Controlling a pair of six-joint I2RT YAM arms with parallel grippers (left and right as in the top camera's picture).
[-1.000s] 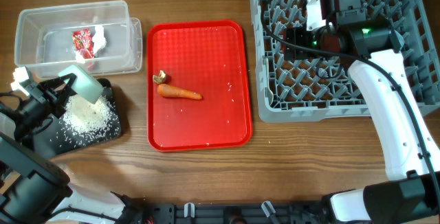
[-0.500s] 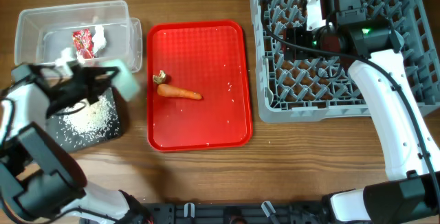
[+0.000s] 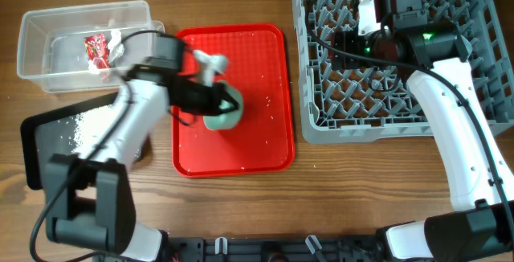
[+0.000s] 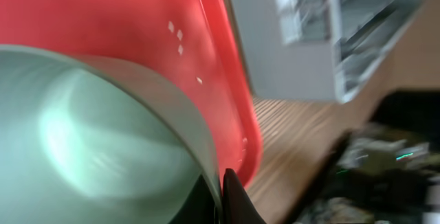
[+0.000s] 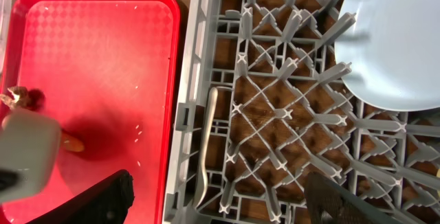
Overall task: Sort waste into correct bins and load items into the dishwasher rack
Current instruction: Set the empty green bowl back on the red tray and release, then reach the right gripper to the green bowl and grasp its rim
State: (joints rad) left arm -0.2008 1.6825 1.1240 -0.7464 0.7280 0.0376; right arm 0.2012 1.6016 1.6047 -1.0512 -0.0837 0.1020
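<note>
My left gripper (image 4: pixel 221 193) is clamped on the rim of the pale green bowl (image 3: pixel 222 113), which sits over the red tray (image 3: pixel 265 69). My right gripper (image 5: pixel 218 183) hangs with jaws wide apart above the dishwasher rack (image 5: pixel 275 114), gripping nothing.

a robot lab: white arm (image 3: pixel 458 125), dishwasher rack (image 3: pixel 353 129) and red tray (image 3: pixel 261 69) on a wooden table (image 3: pixel 361 190)

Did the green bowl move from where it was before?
Yes. The green bowl went right, from above the black tray to above the red tray, pinched by the left gripper.
</note>
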